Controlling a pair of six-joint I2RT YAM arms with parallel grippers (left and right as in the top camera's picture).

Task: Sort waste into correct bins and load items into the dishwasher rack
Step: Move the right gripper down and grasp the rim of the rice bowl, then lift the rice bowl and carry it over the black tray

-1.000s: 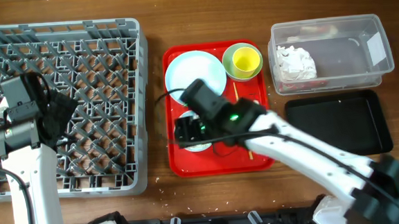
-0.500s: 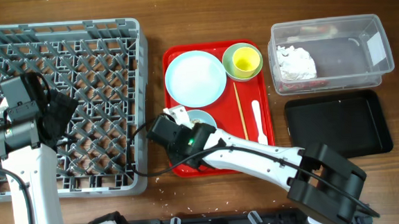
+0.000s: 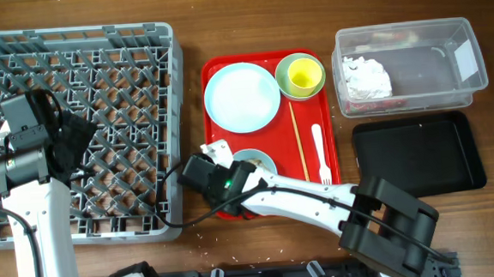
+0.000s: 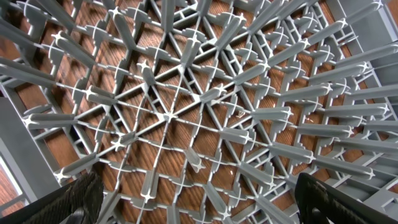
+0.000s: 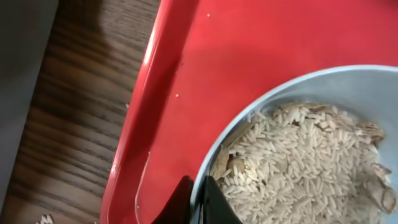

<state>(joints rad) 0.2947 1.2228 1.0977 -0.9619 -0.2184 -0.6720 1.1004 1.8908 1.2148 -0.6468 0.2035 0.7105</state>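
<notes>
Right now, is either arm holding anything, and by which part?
The right gripper pinches the rice-filled bowl by its rim, one finger inside, one outside. The left gripper hangs open above the dishwasher rack, holding nothing.

The overhead view is lit brightly from above, and only soft shadows are thrown beside the red tray (image 3: 314, 110). A pale shine is seen on the rim of the clear tub (image 3: 408, 25), right of the red tray. In the right wrist view a white streak is seen on the tray's rim, and the table (image 5: 62, 93) left of it is darker. In the left wrist view the rack (image 4: 186, 124) pegs are bent outward at the edges.
</notes>
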